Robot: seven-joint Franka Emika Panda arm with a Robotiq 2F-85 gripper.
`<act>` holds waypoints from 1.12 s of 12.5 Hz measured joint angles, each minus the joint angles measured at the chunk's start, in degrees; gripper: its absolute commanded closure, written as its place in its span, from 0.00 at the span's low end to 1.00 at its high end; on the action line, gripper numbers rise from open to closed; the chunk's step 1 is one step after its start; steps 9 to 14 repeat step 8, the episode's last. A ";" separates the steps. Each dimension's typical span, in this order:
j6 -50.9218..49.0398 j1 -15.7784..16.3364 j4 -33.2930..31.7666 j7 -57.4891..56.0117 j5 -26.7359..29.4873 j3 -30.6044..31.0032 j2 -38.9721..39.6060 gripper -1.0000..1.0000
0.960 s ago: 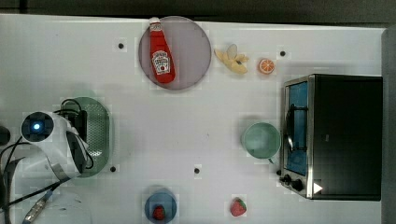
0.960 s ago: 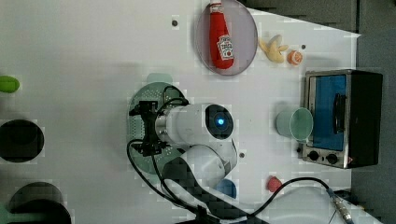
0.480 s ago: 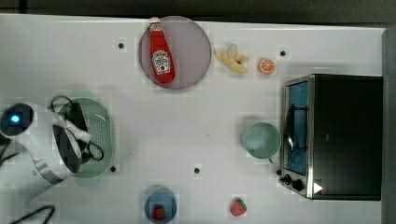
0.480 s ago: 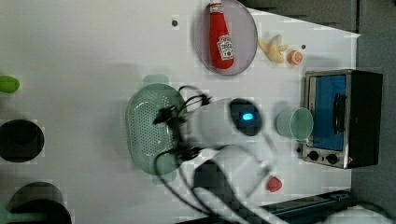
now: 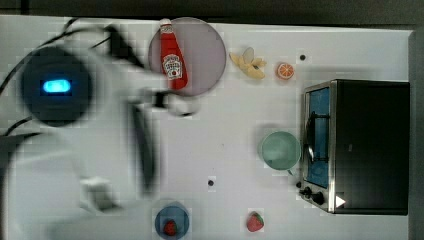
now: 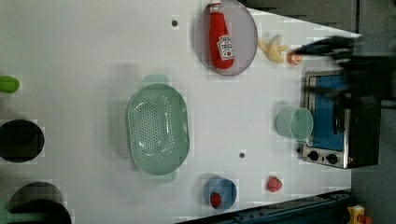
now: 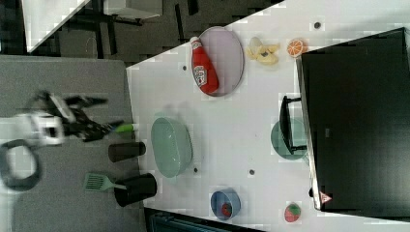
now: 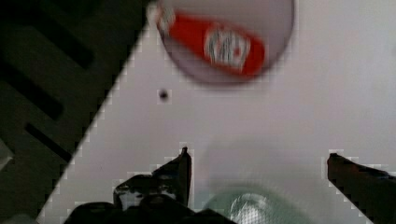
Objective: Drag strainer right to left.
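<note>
The strainer (image 6: pixel 158 126) is a pale sage-green oblong tray with a perforated floor, lying flat near the middle of the white table (image 6: pixel 84 56). It also lies close to the table's edge on the right view's left (image 7: pixel 171 145). In the wrist view one end of the strainer (image 8: pixel 247 207) shows far below and between the gripper's fingers. My gripper (image 8: pixel 259 155) is open, raised well above the table and holding nothing. The gripper (image 7: pixel 104 113) appears blurred in the right view, left of the strainer. In the top view the blurred arm (image 5: pixel 55 87) hides the strainer.
A ketchup bottle (image 6: pixel 222 39) lies on a round grey-mauve plate (image 6: pixel 245 32). A pale green cup (image 6: pixel 294 123) stands beside the toaster oven (image 6: pixel 336 121). A banana (image 6: pixel 273 46), an orange slice (image 5: pixel 285 70), a strawberry (image 6: pixel 274 183) and a blue bowl (image 6: pixel 219 192) lie around.
The arm has lifted off the strainer and swung away, rising close to the top camera. The strainer has stayed where it was.
</note>
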 measured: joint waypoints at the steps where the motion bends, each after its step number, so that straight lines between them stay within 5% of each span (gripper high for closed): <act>1: -3.55 -0.53 2.18 -5.88 -1.97 -4.60 -3.23 0.00; 6: -15.12 -8.48 2.52 -23.70 -9.70 -20.25 -11.56 0.00; 14: -15.00 -9.60 0.39 -25.67 -12.31 -21.18 -11.86 0.00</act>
